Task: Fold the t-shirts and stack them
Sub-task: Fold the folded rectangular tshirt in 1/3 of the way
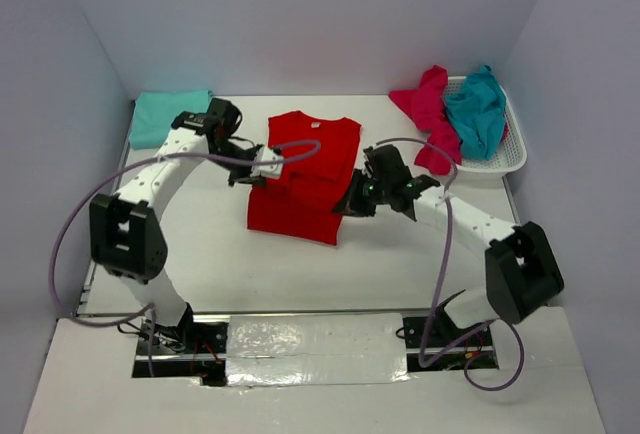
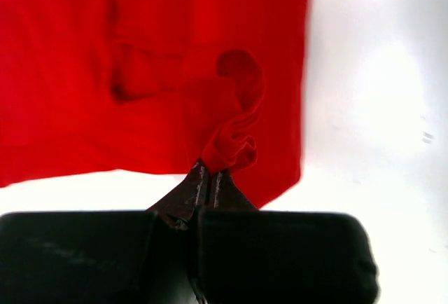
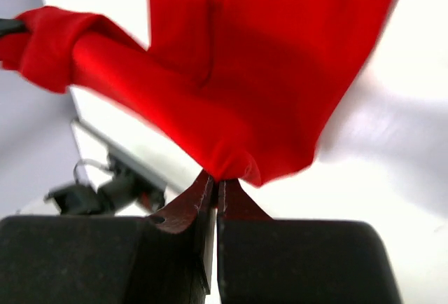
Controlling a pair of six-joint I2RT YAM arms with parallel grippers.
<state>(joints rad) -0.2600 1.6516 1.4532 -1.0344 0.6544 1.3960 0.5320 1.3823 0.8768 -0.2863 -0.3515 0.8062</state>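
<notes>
Left gripper and right gripper each pinch the red t-shirt (2 opposite sides); we should lift evenly, holding the fold line taut.

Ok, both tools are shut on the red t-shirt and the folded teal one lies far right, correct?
No: the top view shows the folded teal t-shirt at the far left. The left tool and right tool are indeed shut on the red t-shirt.

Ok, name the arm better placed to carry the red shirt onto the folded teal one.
Probably left: the left gripper pinches the red shirt, and the folded teal shirt lies on its side. The right gripper sits farther off.
</notes>
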